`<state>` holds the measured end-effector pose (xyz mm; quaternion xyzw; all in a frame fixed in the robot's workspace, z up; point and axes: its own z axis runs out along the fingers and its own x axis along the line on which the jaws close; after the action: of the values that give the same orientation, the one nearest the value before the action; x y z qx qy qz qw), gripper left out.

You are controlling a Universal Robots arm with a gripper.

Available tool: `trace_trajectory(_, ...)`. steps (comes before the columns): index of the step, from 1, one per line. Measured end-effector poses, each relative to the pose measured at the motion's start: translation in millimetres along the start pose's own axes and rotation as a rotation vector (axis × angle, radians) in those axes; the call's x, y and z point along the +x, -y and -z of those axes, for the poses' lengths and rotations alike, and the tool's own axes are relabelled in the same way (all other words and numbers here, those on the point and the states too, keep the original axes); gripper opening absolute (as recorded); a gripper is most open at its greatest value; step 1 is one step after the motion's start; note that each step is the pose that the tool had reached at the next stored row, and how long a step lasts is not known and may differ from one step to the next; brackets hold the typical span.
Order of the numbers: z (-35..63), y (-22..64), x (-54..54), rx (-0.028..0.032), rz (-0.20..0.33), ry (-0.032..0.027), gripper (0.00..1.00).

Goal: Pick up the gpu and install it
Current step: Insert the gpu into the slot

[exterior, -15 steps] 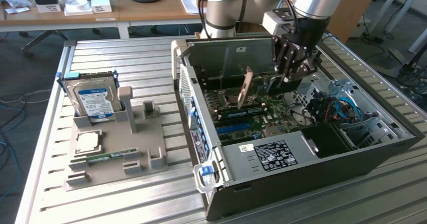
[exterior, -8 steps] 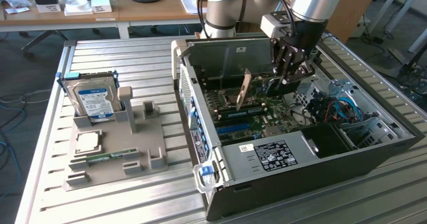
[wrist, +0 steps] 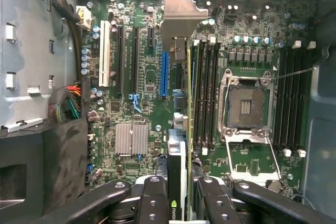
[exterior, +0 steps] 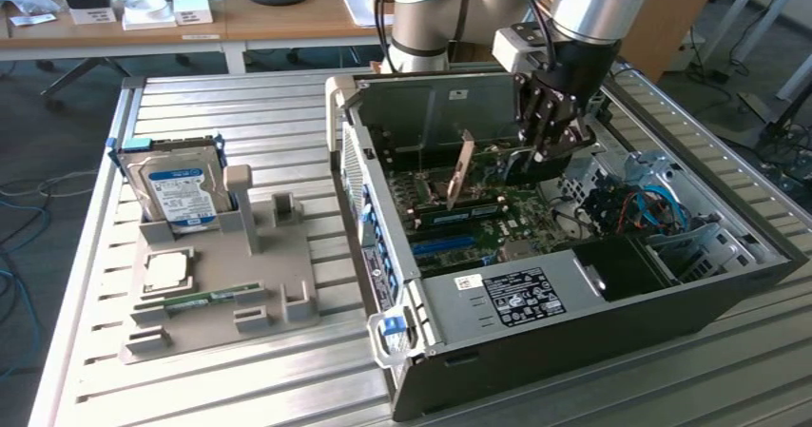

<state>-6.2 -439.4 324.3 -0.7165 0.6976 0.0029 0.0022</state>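
The gpu (wrist: 177,150), a thin green card with a black cooler block and a bent silver end bracket, is pinched edge-on between the black, bolted fingers (wrist: 152,203) of the gripper (wrist: 181,205) and is held over the green motherboard (wrist: 142,77) inside the open metal computer case (exterior: 571,341)

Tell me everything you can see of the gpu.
The gpu is seen edge-on. It is a thin green circuit card with a black cooler bearing a green logo, and a silver metal bracket at one end. It stands on edge, clamped in the gripper, over the motherboard inside the open computer case. Whether it touches a slot cannot be told.
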Motion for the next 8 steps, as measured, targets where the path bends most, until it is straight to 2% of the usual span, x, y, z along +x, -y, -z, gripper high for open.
trace_trajectory(3, -0.3, 0.0, 0.0, 0.0016, 0.0, 0.0027, 0.27)
trace_trajectory(6, -1.1, -0.2, 0.0, 0.0077, 0.0, 0.0023, 0.27)
trace_trajectory(8, -1.2, -0.2, 0.0, 0.0085, 0.0, 0.0021, 0.27)
